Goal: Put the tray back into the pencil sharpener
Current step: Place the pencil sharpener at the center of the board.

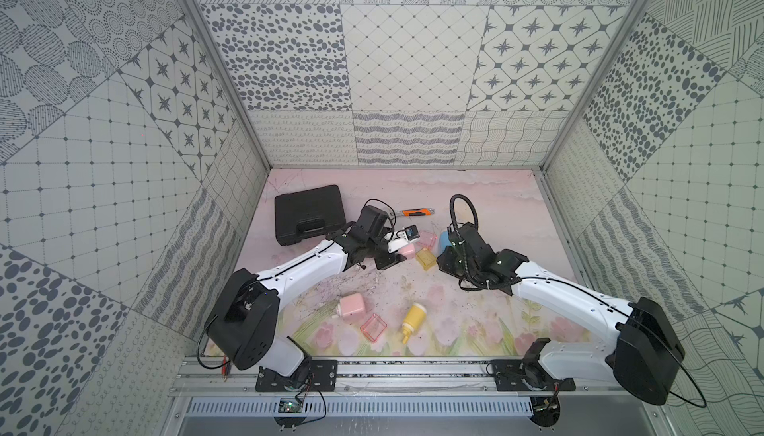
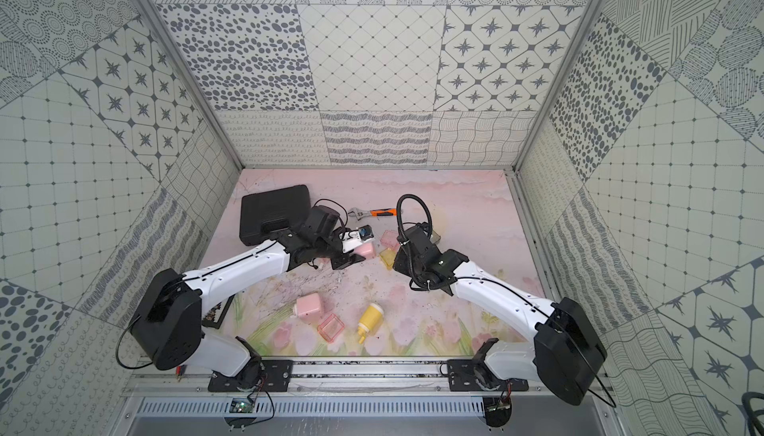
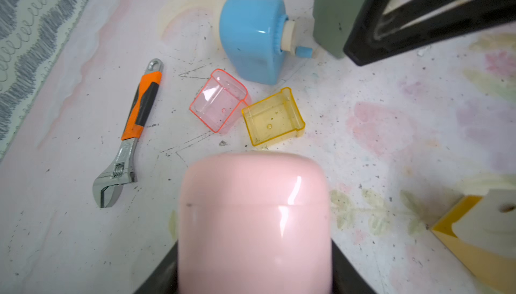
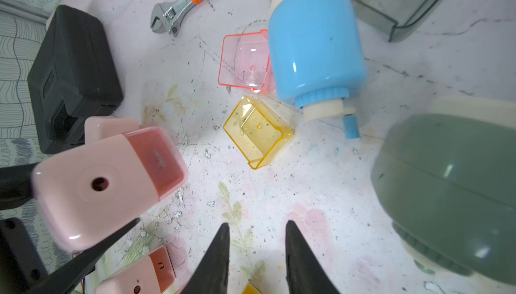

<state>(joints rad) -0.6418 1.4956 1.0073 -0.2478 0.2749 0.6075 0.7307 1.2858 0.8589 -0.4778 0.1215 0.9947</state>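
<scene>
Your left gripper is clamped across the pink pencil sharpener. Its tray is out of the body, and you can see into the empty slot. Ahead of your right gripper lies a yellow tray holding only dark specks. Beyond it is a loose pink tray, just beside the blue sharpener. Bare mat runs from the right fingertips to the yellow tray. The green sharpener crowds one side and the held sharpener the other. The right jaws stand parted, gripping nothing.
</scene>
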